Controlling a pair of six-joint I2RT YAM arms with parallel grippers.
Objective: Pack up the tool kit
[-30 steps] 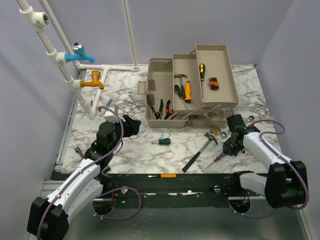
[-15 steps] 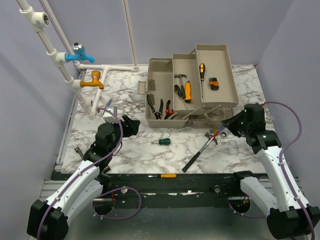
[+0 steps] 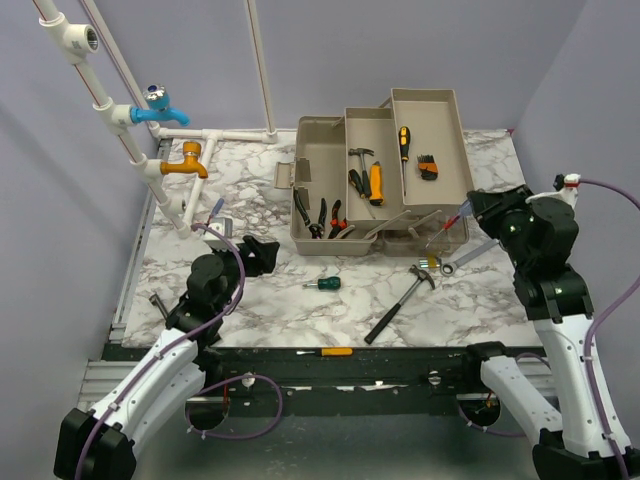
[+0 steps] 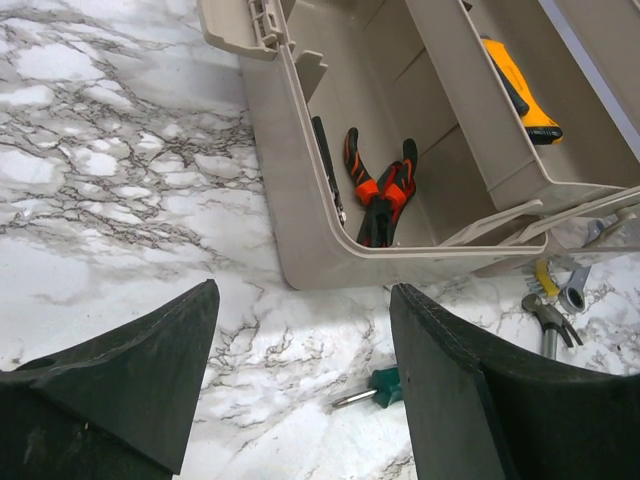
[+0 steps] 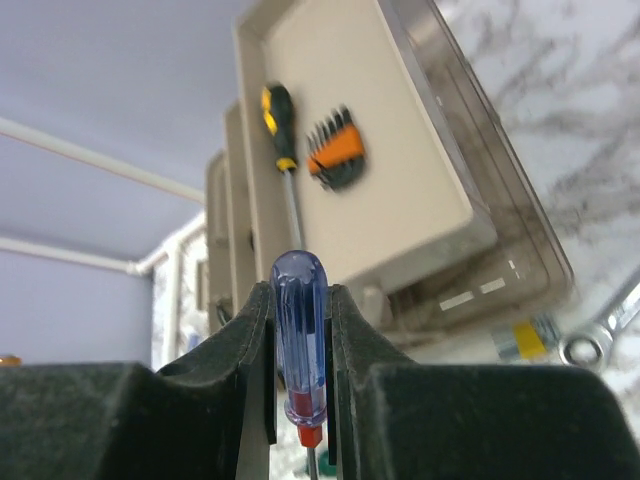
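The open toolbox [image 3: 322,165] stands at the back centre with its trays folded out. It holds pliers [image 3: 318,215], a black-yellow screwdriver [image 3: 404,143] and hex keys [image 3: 427,166]. My right gripper [image 3: 478,211] hangs by the box's right end, shut on a screwdriver [image 5: 300,340] with a clear blue handle, which stands upright between the jaws [image 5: 300,292]. My left gripper [image 3: 262,250] is open and empty, low over the table left of the box. In its wrist view the left gripper [image 4: 302,300] frames a small green screwdriver [image 4: 375,390] and the toolbox wall [image 4: 300,230].
A hammer [image 3: 400,303], a wrench [image 3: 465,257] and the green screwdriver [image 3: 323,284] lie on the marble in front of the box. A yellow-handled screwdriver [image 3: 325,352] rests on the near rail. White pipes with a blue tap [image 3: 160,108] and an orange tap [image 3: 187,162] stand at the back left.
My right arm has lifted the blue-handled screwdriver off the table and swung it up beside the toolbox's right end. The left arm has barely shifted.
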